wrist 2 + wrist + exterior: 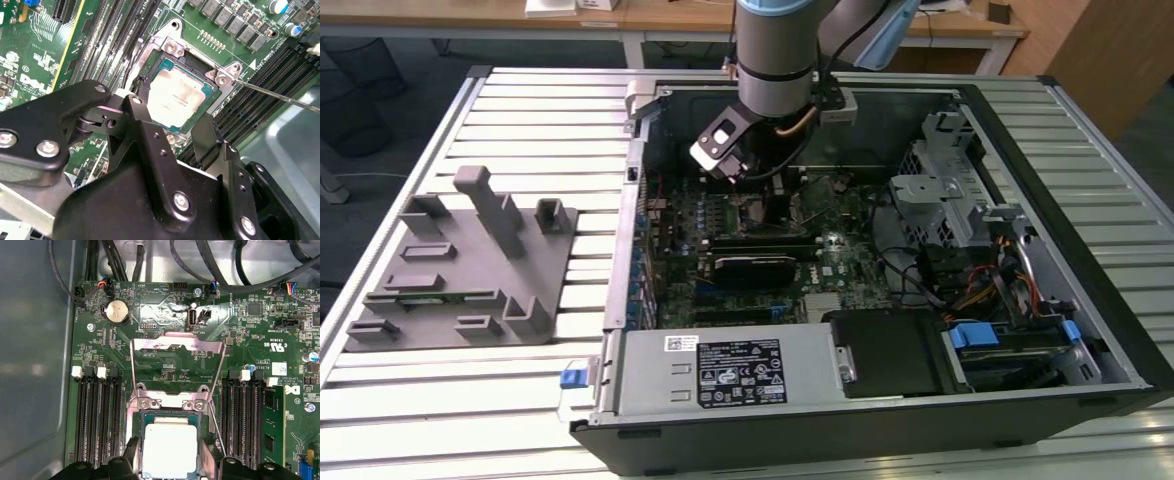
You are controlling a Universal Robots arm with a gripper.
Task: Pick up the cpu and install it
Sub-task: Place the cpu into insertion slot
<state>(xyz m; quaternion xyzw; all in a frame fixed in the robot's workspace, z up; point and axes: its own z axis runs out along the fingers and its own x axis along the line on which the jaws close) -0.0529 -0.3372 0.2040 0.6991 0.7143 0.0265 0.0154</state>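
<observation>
Straddling one cpu (176,97) in one socket (172,47), one tool (170,114), grip impossible to tell.

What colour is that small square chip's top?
The cpu is pale silver on top with a thin green rim, clearest in the second wrist view.

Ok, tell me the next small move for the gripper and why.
Probably closing the gripper's fingers on the chip, as far as I can judge: the chip lies between them, flat and square in the socket, whose metal cover stands swung open.
</observation>
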